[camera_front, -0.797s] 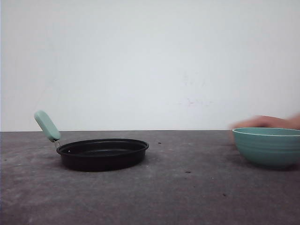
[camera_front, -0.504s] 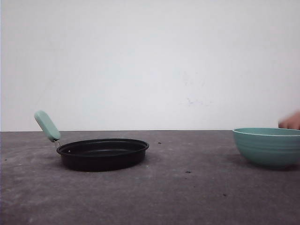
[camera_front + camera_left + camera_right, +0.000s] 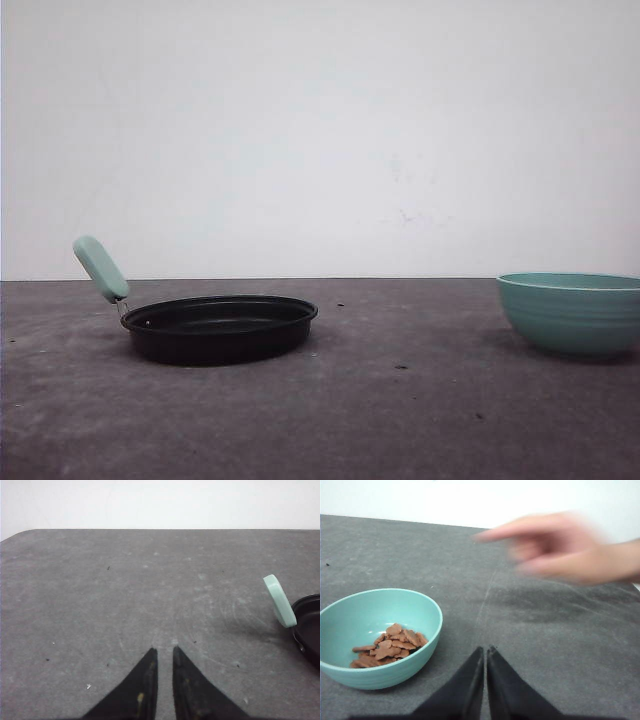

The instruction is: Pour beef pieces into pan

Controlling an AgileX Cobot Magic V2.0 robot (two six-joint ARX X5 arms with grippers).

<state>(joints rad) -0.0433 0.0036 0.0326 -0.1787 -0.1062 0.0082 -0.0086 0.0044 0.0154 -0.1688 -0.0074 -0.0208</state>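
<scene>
While the beef pieces (image 3: 389,645) lie heaped in the bottom of the teal bowl (image 3: 380,675), nothing has been poured yet. The bowl (image 3: 572,312) stands at the right of the worktop (image 3: 380,420); the pan (image 3: 220,327) sits well apart to the left, upright and apparently empty, its mint handle (image 3: 101,268) angled up and away from the bowl. The right hand (image 3: 485,652) hangs just beside the bowl, its 2 fingers clenched almost together on nothing. The left hand (image 3: 163,653) is likewise nearly closed and empty, near the pan's handle (image 3: 279,600). A person's blurred hand (image 3: 555,547) hovers over the worktop beyond the right hand. To do the step well, the right hand should open, pinch the bowl's near rim firmly, carry it level over the pan's middle, and tip slowly.
</scene>
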